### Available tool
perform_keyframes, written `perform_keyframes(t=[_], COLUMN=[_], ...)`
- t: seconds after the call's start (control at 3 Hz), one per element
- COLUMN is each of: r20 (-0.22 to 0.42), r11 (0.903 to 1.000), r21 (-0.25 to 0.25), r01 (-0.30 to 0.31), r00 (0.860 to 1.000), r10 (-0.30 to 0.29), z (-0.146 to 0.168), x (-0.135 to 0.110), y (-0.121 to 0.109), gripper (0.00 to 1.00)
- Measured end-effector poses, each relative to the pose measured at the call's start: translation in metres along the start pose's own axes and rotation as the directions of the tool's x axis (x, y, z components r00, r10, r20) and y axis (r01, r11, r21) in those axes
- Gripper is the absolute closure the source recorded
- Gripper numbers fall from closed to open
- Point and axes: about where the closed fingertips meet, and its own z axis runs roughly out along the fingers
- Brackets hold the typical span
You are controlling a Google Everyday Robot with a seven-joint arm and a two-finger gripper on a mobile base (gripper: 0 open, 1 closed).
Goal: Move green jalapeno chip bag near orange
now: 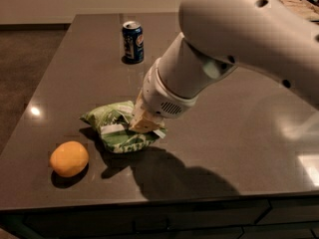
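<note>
Green and crinkled, with white patches, the green jalapeno chip bag [115, 129] lies at the left-centre of the worktop [239, 133], directly under the gripper [144, 122]. The gripper comes down onto the right half of the bag from the upper right, and its beige jaws are opening there. The left half of the bag extends clear of the jaws toward the left edge of the worktop. A dark shadow runs along the lower edge of the bag; whether the bag rests fully on the surface cannot be told. The orange [69, 159] sits near the front-left corner of the worktop, below and to the left of the bag. The two are near each other but apart, with a strip of surface between them. The white arm [239, 44] fills the upper right of the view and slopes down to the gripper, casting a broad shadow in front of the bag. The worktop is a dark grey-brown, glossy slab with light reflections near its left edge and at its right side. Beyond its left edge is a dark floor [25, 59], and a pale wall [75, 1] runs along the top of the view. A blue soda can [133, 41] stands upright toward the far edge, behind the bag and well apart from it.
</note>
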Motion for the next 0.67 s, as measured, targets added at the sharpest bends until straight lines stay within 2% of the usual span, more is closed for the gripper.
perform_keyframes(t=[0.33,0.67], r20=[-0.001,-0.002], r11=[1.0,1.0], r21=[0.003,0.006], r01=[0.004,0.007], r00=[1.0,1.0], r10=[-0.004,-0.007], z=[-0.0013,-0.0025], x=[-0.0018,-0.0035], y=[0.001,0.0019], gripper=[0.13,0.0])
